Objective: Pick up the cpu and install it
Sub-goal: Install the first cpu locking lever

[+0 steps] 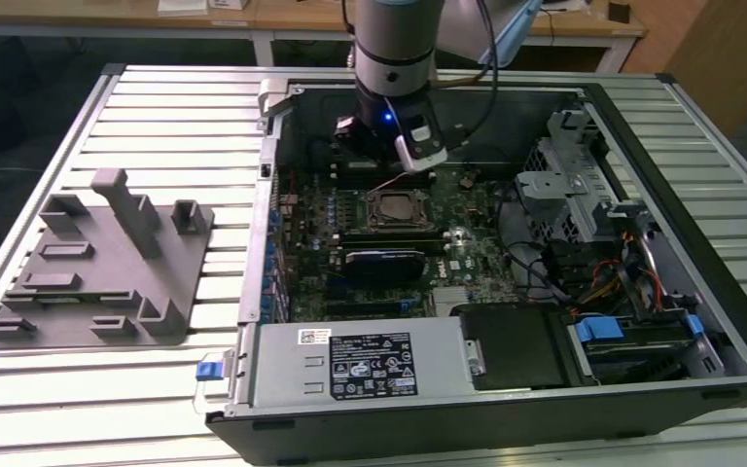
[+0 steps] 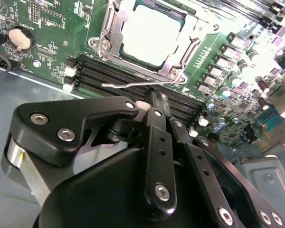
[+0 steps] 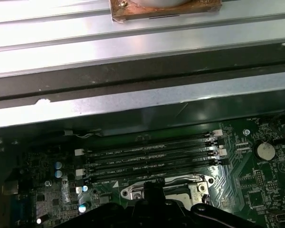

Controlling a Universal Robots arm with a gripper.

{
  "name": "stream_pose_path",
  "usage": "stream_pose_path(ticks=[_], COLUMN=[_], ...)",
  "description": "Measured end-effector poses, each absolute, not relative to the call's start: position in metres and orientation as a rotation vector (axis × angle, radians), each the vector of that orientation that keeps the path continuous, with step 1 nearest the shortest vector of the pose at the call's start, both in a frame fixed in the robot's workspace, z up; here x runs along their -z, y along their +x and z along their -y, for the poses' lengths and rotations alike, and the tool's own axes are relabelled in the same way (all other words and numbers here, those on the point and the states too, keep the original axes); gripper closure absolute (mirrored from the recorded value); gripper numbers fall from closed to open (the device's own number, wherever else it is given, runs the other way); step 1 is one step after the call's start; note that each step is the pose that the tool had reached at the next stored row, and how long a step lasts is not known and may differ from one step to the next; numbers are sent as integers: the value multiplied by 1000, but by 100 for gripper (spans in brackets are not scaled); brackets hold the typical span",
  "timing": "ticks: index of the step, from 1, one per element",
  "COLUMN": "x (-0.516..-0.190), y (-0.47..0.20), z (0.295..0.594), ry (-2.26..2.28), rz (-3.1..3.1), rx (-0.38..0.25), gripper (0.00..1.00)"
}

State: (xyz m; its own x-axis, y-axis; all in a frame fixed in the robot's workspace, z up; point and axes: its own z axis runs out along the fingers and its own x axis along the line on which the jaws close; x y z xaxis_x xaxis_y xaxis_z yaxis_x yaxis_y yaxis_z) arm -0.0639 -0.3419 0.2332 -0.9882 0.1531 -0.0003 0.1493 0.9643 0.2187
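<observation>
End effector clenched and empty above the seated cpu

The end effector (image 2: 154, 97) hangs inside the open computer case (image 1: 582, 102), over the green motherboard (image 1: 478, 263) near the case's far wall in the exterior view. In the second wrist view its two black fingers (image 2: 156, 137) are pressed together into a single narrow tip with no gap between them, and nothing is gripped between them. The tip sits over the row of black memory slots (image 2: 114, 76) just beside the socket; whether it touches the board cannot be told.

The cpu (image 2: 149, 33) lies flat in the socket frame (image 2: 109, 35) on the motherboard, its silver top bright under the light, and is apart from the fingertips. A thin metal lever (image 2: 133, 84) runs along the socket's edge between the frame and the memory slots, close to the fingertip. In the exterior view the cpu (image 1: 395, 206) sits just in front of the arm's wrist (image 1: 397, 58).

On the slatted counter (image 1: 153, 107), at the exterior view's left and well apart from the case, rests a grey fixture block (image 1: 94, 263).
</observation>
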Motion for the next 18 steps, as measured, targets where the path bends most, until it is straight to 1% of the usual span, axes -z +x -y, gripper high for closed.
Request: stream_pose_path(ticks=[18], x=[-224], y=[-57], z=[342], ry=[234], rz=[-3078], rx=[-341], gripper=[89])
